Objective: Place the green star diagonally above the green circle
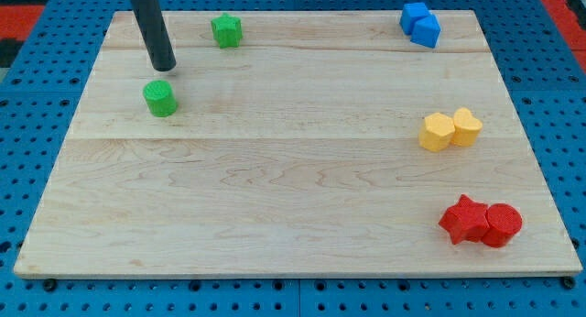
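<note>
The green star (226, 30) sits at the far edge of the wooden tabletop (275, 189), left of centre. The green circle (160, 98) lies nearer and a little further left, diagonally below the star and apart from it. My tip (163, 67) stands between the two, just beyond the circle's far side and to the star's near left; whether it touches the circle cannot be told. The arm carries only a dark rod, so no jaws show and nothing is held.

Well apart on the right side, two blue blocks (420, 25) touch each other at the far right corner. Two yellow blocks (450, 129) sit side by side at mid-depth. A red star-like block (465, 219) and a red cylinder (502, 224) press together near the near right corner.
</note>
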